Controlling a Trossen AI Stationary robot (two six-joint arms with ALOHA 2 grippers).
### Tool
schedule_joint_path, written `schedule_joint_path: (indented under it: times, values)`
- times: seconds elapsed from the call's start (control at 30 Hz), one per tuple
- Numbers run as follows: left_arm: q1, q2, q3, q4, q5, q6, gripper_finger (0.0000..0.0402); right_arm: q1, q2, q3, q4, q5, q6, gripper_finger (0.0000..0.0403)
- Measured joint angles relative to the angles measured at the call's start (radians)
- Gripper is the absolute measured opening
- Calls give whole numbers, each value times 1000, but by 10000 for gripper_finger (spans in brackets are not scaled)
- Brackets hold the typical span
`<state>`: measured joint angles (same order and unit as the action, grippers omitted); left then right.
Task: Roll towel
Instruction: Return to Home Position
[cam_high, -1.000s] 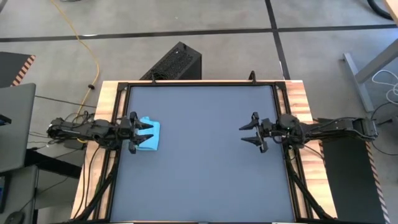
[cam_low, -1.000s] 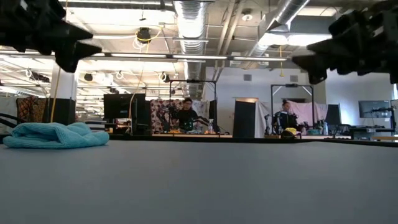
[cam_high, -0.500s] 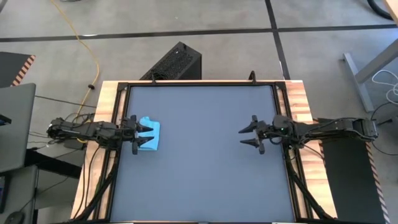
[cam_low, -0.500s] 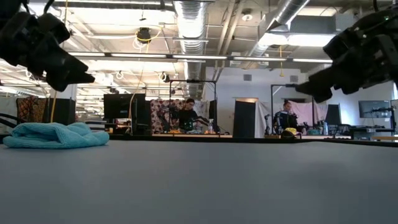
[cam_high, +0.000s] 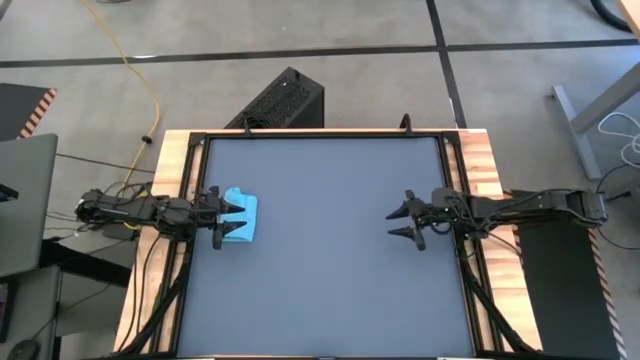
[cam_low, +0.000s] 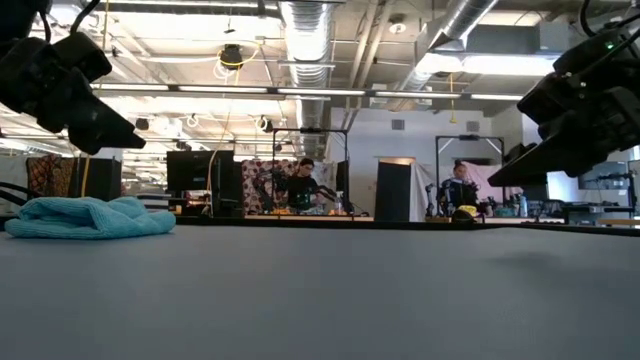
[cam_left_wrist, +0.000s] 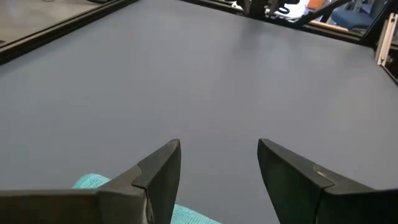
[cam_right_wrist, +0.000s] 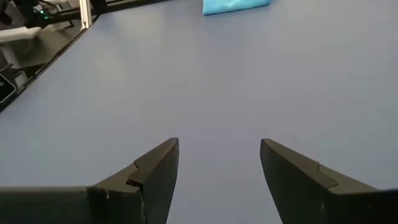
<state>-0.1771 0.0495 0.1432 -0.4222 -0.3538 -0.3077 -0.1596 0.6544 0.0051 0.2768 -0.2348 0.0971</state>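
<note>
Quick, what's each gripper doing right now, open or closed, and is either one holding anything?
Left gripper: open, holding nothing, raised over the edge of the towel.
Right gripper: open, holding nothing.

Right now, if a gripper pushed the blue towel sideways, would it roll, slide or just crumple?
Probably crumple: the towel sits as a low, lumpy bundle with soft folds, not a firm cylinder. It looks light and floppy, so it would likely drag across the smooth table rather than roll.
</note>
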Motion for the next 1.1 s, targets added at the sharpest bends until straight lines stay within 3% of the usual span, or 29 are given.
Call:
schedule_joint_path:
  times: [0.83,1.1]
  values:
    - [0,0,0,-4,0,0,202,0,0,-1,-8,0,0,254]
    - [-74,0,0,-6,20,1,202,0,0,-1,-8,0,0,254]
